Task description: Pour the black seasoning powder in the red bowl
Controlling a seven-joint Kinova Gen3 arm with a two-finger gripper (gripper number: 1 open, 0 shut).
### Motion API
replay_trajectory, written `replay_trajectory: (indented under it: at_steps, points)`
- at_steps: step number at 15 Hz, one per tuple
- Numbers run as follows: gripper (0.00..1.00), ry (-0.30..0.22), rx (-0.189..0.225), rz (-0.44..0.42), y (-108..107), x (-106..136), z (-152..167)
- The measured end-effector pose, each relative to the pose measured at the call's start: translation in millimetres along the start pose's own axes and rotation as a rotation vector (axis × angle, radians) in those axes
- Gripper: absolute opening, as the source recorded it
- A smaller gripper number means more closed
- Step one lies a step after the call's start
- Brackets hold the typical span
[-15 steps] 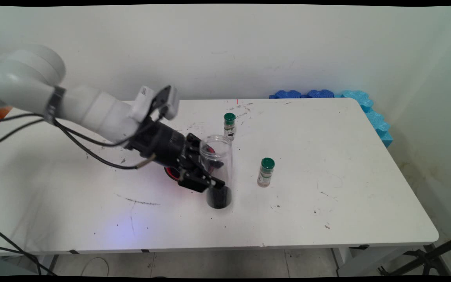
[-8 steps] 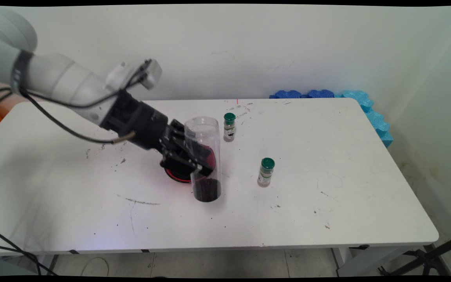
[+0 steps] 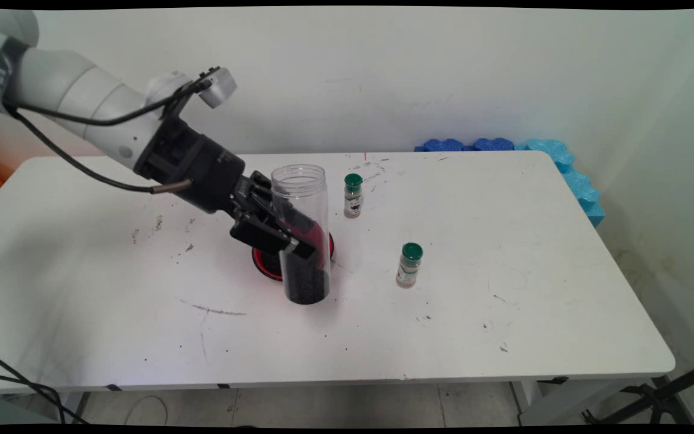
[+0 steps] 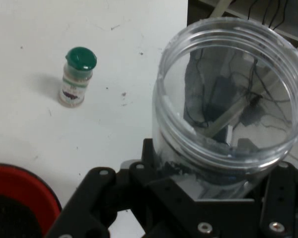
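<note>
Near the middle of the white table [image 3: 503,289], a clear jar [image 3: 302,232] with dark grains at its bottom is clamped between the closed fingers of the gripper [image 3: 287,235], upright and open-mouthed. A red bowl [image 3: 262,265] is seen just behind it. Two green-capped spice bottles [image 3: 353,196] [image 3: 409,265] are left standing untouched.
</note>
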Motion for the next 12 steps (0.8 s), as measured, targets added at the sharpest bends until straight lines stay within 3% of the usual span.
replay_trajectory:
  at_steps: [7, 12]
  points:
    - [0.00, -0.029, -0.025, -0.121, -5.4, 0.9, -11.9]
    - [0.00, -0.024, -0.033, -0.319, -15.6, 0.6, -13.1]
